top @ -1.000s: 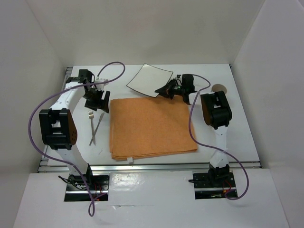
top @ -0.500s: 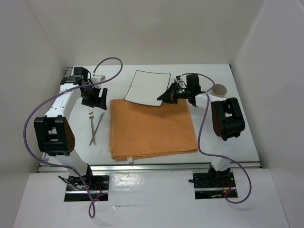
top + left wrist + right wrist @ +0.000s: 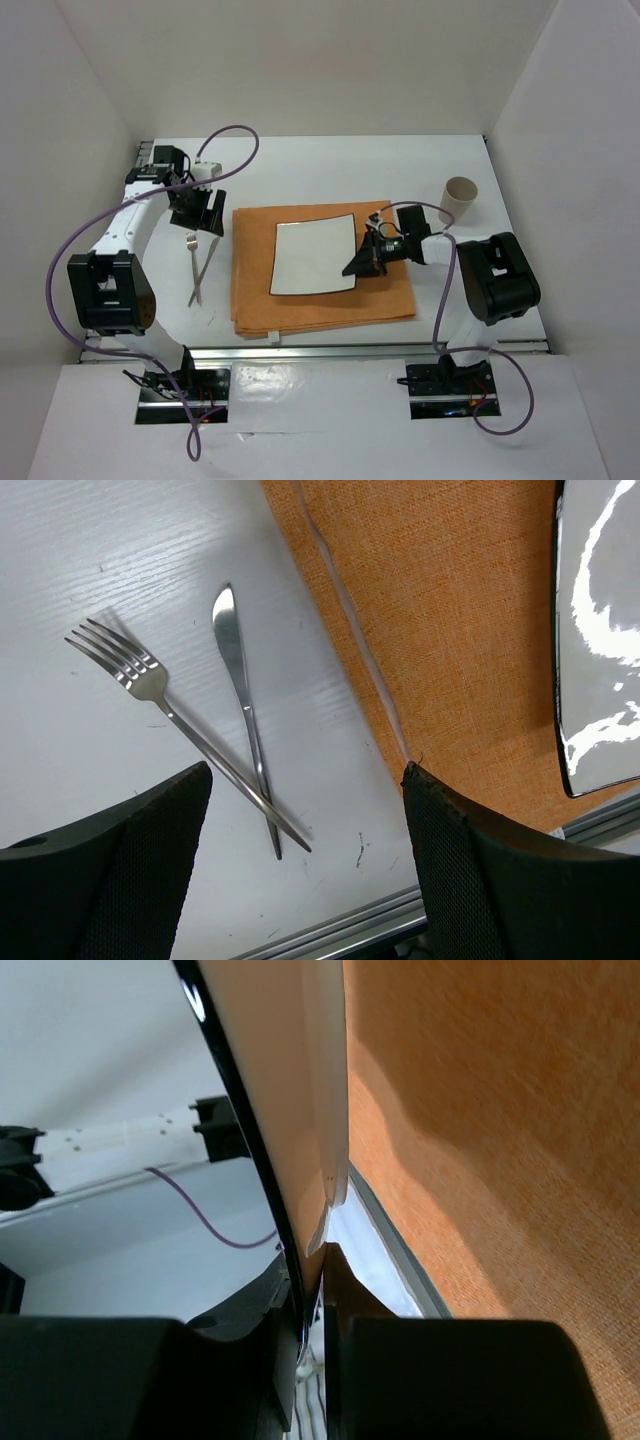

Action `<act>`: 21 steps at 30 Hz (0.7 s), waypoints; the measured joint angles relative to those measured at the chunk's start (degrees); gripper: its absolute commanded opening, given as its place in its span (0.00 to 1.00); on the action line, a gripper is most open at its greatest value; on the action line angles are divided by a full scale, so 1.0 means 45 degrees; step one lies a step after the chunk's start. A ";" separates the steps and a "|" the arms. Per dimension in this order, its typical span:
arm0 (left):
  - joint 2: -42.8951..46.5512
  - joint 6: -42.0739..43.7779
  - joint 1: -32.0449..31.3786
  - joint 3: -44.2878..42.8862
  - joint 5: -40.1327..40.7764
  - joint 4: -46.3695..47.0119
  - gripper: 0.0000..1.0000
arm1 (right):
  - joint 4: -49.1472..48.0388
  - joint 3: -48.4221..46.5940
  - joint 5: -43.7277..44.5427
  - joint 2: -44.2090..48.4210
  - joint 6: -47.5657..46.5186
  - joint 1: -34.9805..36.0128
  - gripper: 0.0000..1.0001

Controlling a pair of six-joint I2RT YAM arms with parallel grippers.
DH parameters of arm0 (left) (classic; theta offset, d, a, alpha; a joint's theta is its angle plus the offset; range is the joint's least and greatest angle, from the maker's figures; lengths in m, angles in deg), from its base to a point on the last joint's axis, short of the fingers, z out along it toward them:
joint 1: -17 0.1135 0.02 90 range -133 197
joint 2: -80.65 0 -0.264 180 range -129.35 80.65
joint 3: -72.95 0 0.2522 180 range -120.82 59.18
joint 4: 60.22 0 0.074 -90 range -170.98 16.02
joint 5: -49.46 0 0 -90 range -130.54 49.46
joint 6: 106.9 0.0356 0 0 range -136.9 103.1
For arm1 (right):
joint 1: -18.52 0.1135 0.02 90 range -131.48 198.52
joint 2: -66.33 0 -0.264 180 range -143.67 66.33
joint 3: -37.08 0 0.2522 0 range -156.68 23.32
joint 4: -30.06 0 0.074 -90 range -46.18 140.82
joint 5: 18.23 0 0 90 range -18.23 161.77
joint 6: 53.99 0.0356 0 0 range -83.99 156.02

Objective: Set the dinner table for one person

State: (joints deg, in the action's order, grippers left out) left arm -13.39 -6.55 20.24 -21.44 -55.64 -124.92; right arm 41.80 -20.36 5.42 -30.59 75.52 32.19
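A square white plate with a black rim (image 3: 313, 257) is over the orange cloth mat (image 3: 255, 290) on the white dinner table (image 3: 300, 160). My right gripper (image 3: 362, 262) is shut on the plate's right edge. In the right wrist view the jaws (image 3: 315, 1260) pinch the plate (image 3: 265, 1130) edge-on above the mat (image 3: 500, 1160). I cannot tell whether the plate rests on the mat. My left gripper (image 3: 200, 215) is open and empty above a fork (image 3: 192, 250) and a knife (image 3: 207, 262), which lie crossed left of the mat. The left wrist view shows the gripper (image 3: 307, 780), the fork (image 3: 150, 680) and the knife (image 3: 240, 670).
A tan paper cup (image 3: 460, 198) stands at the right, behind my right arm. Metal rails run along the table's near edge (image 3: 320, 350). The left wrist view shows the mat's edge (image 3: 450, 610) and a corner of the plate (image 3: 600, 630).
My right gripper has carried the plate from the back of the table forward over the orange mat. My left gripper has stayed above the fork and knife.
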 measured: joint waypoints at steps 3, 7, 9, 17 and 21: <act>0.0078 0.0000 0.0000 0.0015 -0.0005 0.0005 0.83 | -0.0058 0.0301 -0.0146 -0.0151 -0.0253 0.0078 0.00; 0.0151 0.0000 0.0000 0.0015 -0.0005 -0.0005 0.83 | -0.0539 0.0029 -0.1025 -0.1268 -0.0787 0.0136 0.00; 0.0165 0.0005 0.0000 0.0015 0.0000 -0.0005 0.83 | -0.0287 -0.0364 -0.1258 -0.2030 -0.1360 0.0160 0.00; 0.0253 0.0000 0.0000 0.0015 0.0063 -0.0005 0.83 | 0.0423 -0.0534 -0.1268 -0.3021 -0.2701 0.0185 0.00; 0.0282 0.0015 0.0000 0.0015 0.0083 -0.0005 0.83 | 0.0646 -0.0539 -0.1292 -0.3298 -0.2958 0.0141 0.00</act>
State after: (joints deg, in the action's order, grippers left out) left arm -12.13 -6.48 20.24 -21.37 -55.26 -124.94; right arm 44.70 -22.78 -0.39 -45.43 62.21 32.83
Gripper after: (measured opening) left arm 0.834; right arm 0.175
